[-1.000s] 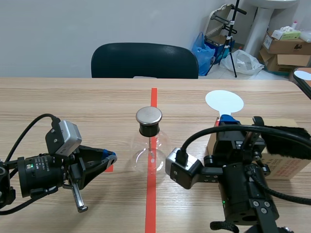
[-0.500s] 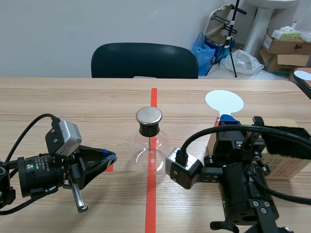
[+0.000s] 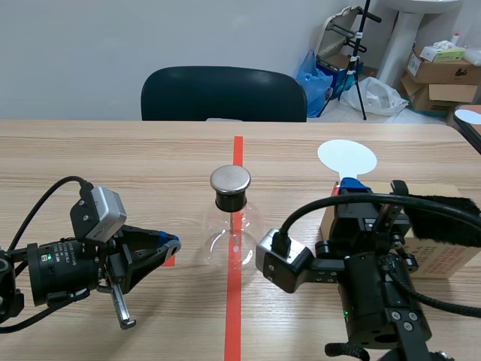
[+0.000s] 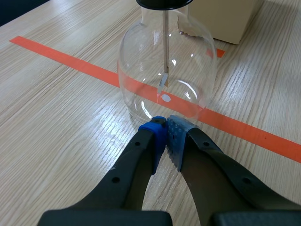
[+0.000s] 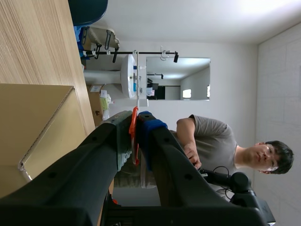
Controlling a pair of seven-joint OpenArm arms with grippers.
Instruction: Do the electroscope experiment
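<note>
- End effectors first: the left end effector (image 4: 165,124) is clenched on nothing, its blue pads pressed together low over the surface (image 3: 113,158).
- Its tips point at the base of the flask (image 4: 164,61) and sit close to the glass. From the scene view I read a small gap between them, not contact.
- The right end effector (image 5: 135,117) is clenched on the thin orange handle of the paddle (image 3: 346,156). It holds the paddle level, so the white disc lies flat ahead of the right arm.
- The disc is up beside the flask on its right, well apart from the cap (image 3: 230,179).
- The flask stands upright at mid-surface, right on the red tape line (image 3: 234,301), between my two arms.
- A black stopper (image 3: 230,200) plugs its neck, with the round metal cap on top.
- Through the glass I see a thin rod (image 4: 166,42) hanging straight down from the stopper, with a small leaf at its lower end.
- A cardboard box (image 3: 443,256) sits on the surface behind the right arm.
- A dark chair (image 3: 223,94) stands at the far edge.
</note>
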